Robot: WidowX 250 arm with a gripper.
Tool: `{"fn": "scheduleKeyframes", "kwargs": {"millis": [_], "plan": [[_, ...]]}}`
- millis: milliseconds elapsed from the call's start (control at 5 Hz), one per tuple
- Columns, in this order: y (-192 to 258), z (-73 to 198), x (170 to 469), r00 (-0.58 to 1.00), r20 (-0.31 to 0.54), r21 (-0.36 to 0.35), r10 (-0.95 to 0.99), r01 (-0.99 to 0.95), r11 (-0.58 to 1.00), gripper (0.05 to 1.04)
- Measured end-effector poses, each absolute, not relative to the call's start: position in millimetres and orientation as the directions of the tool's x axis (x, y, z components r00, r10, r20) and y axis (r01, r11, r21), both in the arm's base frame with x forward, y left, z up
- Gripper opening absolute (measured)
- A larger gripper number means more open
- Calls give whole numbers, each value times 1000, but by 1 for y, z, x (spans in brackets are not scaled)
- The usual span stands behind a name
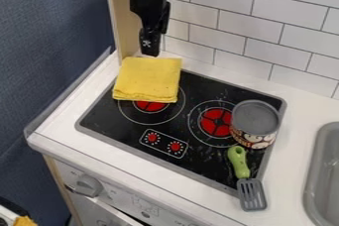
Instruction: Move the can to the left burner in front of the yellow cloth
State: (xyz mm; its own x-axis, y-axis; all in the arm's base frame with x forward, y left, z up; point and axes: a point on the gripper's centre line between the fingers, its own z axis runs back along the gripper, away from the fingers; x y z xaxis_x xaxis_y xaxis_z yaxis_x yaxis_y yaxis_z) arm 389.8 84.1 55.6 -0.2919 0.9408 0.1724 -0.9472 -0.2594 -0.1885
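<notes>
Basically nothing's done: the can (255,121) sits at the right burner's (214,122) right edge, my gripper (150,51) (can't tell if open or closed) is up past the yellow cloth (147,79), whole grab-and-carry left to do.

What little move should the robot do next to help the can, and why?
I'd probably bring the gripper across until it is above the can. It hangs up by the yellow cloth, away from the can, which stands by the right burner and must get to the left one.
</notes>
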Motion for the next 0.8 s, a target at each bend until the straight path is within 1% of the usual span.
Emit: {"fn": "scheduleKeyframes", "kwargs": {"millis": [200,400,600,800], "plan": [[82,38,384,-284,174,-141,943,-955,-262,999],[45,29,372,-228,120,-119,966,-969,-214,999],[5,44,364,-179,97,-163,979,-973,-162,999],[-38,48,356,-144,62,-177,988,-975,-131,999]]}}
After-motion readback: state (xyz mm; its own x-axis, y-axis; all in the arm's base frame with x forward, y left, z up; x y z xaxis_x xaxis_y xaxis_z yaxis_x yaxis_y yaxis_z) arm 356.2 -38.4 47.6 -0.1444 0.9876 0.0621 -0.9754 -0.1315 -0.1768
